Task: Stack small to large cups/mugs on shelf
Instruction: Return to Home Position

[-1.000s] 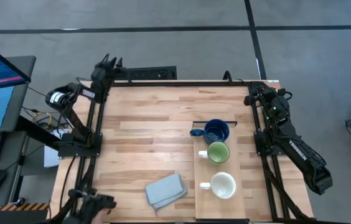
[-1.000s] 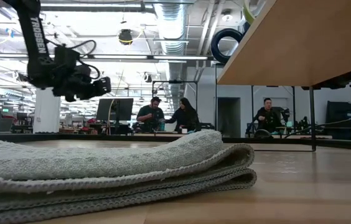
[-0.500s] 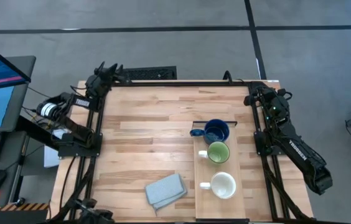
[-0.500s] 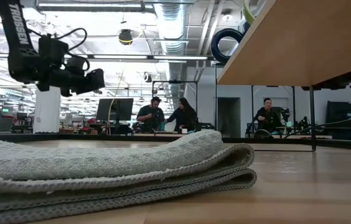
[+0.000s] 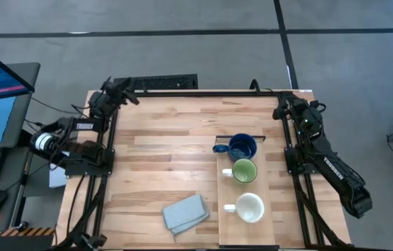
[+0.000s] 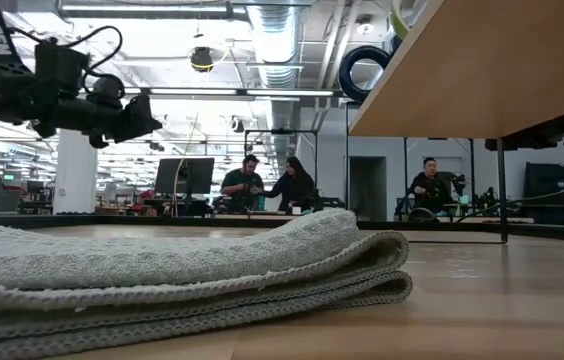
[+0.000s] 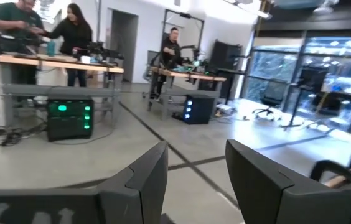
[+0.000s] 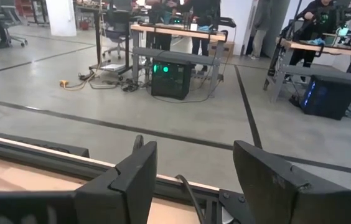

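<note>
Nearest the front edge of the counter (image 5: 155,160) lies a folded grey cloth (image 5: 185,213), which fills the foreground of the low view. Just right of it runs the shelf (image 5: 228,230), a raised light-wood plank reaching from the front edge toward the counter's middle.

Three mugs stand upright in a single row along the shelf:
- **White mug** (image 5: 250,207): nearest, with its handle turned toward the cloth.
- **Light green mug** (image 5: 244,171): at the middle of the row, apart from the white one.
- **Dark blue mug** (image 5: 242,147): close behind the green one, at the shelf's far end beside a thin dark metal edge.

Both arms are well apart from the mugs. The right tool (image 5: 283,110) sits at the far right corner of the counter, and its wrist view shows the two fingers spread with nothing between them. The left tool (image 5: 127,88) is raised over the far left corner, likewise spread and holding nothing.

Beyond the counter, several people (image 6: 247,182) are at workbenches in the room.
</note>
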Controlling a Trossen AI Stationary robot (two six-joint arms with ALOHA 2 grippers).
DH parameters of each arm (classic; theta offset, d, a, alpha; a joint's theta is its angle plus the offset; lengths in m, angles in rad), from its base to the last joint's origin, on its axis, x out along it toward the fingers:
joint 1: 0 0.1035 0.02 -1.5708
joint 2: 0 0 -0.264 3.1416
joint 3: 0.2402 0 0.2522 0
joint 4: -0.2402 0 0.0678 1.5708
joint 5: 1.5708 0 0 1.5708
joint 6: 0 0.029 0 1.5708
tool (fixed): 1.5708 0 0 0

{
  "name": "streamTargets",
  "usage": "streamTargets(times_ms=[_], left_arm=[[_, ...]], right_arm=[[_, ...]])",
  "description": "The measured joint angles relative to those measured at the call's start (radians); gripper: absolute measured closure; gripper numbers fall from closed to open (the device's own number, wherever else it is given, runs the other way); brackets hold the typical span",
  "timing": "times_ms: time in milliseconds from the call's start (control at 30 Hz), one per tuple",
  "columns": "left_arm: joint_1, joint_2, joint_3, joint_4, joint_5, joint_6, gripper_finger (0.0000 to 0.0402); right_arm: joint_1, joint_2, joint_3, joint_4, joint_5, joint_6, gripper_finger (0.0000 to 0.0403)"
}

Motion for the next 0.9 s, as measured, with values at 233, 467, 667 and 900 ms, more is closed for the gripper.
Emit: streamTargets(times_ms=[233, 467, 667, 900], left_arm=[[0.0, -0.132, -0.1, -0.011, 0.082, -0.026, 0.0249], [0.0, -0.286, -0.161, -0.11, 0.145, -0.032, 0.0249], [0.0, -0.414, -0.161, -0.311, 0.17, -0.032, 0.0249], [-0.015, -0.622, -0.196, -0.478, 0.191, -0.015, 0.0249]], right_arm=[[0.0, 0.0, 0.0, 0.0, 0.0, 0.0, 0.0168], [0.0, 0.0, 0.0, 0.015, 0.0, 0.008, 0.0168], [0.0, 0.0, 0.0, 0.035, 0.0, 0.028, 0.0168], [0.002, -0.001, 0.0, 0.035, 0.0, 0.069, 0.0168]])
